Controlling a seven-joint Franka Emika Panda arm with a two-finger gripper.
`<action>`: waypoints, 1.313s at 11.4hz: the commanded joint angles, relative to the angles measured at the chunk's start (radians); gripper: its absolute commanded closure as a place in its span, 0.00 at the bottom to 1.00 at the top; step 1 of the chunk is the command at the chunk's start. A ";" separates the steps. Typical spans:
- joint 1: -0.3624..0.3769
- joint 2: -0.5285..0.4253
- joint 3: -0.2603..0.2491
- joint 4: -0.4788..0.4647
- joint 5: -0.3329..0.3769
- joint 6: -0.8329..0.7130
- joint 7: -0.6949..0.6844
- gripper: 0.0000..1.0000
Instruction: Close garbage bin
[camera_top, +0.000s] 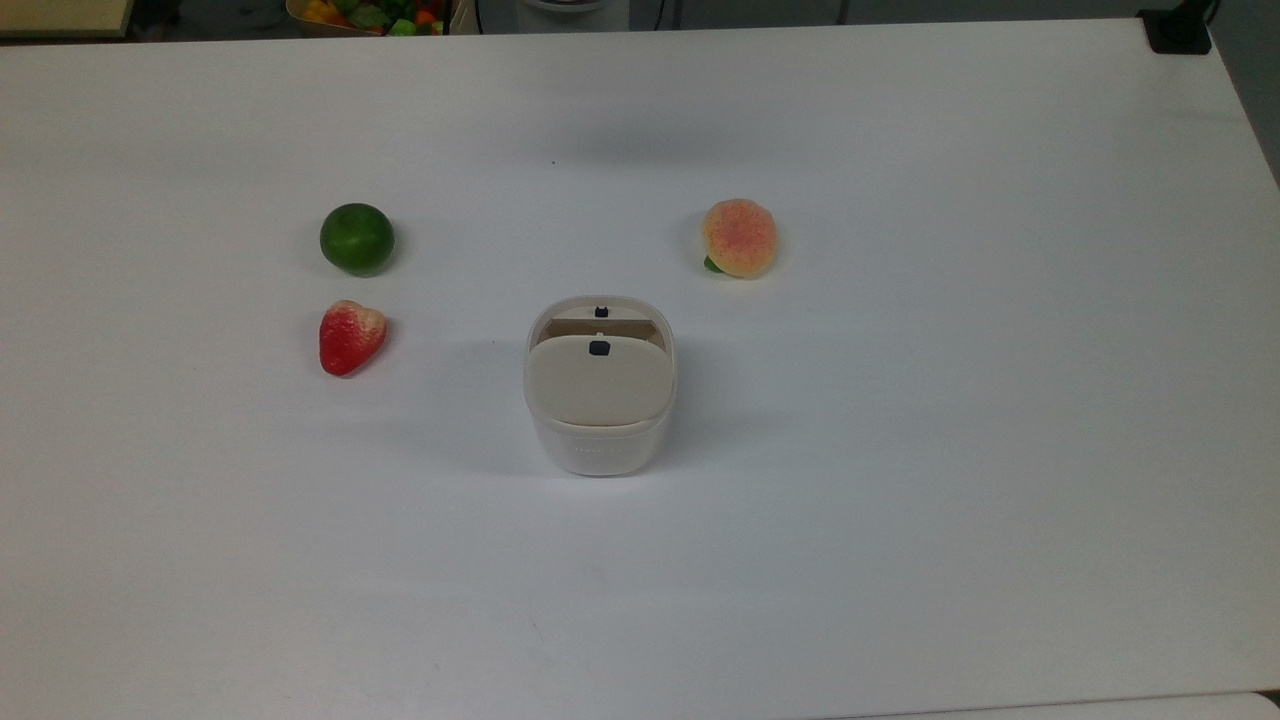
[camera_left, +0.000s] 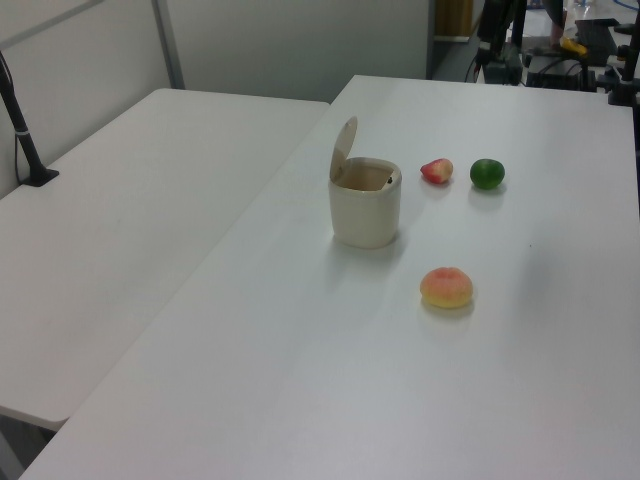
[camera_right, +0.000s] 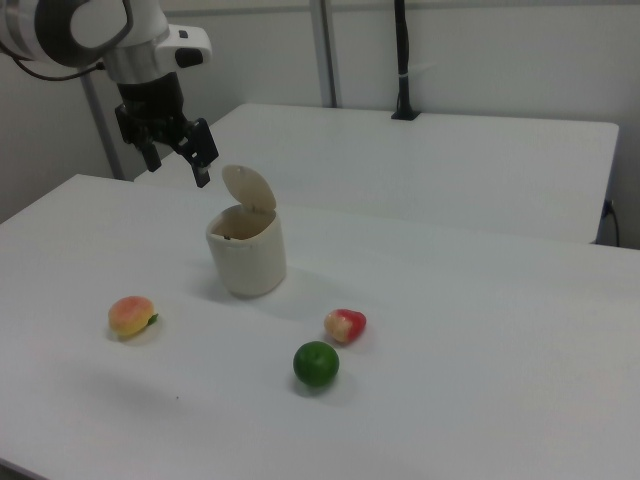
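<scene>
Standing from the right view's side, the green lime (camera_right: 316, 363) lies nearest, the strawberry (camera_right: 345, 325) just beyond it, both in front of the garbage bin (camera_right: 246, 251) and to its right; the peach (camera_right: 131, 316) sits left of the bin and somewhat nearer than it; the bin itself rests mid-table (camera_right: 480, 330), its lid (camera_right: 250, 188) tipped up and open; above and in front of the bin, to its upper left, the gripper (camera_right: 178, 156) hangs clear of the lid, fingers spread apart and holding nothing; a second white table (camera_right: 450, 160) stands behind.
</scene>
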 joint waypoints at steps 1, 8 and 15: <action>0.008 -0.007 -0.003 -0.005 -0.006 -0.018 -0.003 0.00; 0.007 -0.006 -0.003 -0.005 -0.001 -0.013 -0.010 0.18; 0.014 0.000 -0.001 -0.007 0.019 0.019 -0.008 1.00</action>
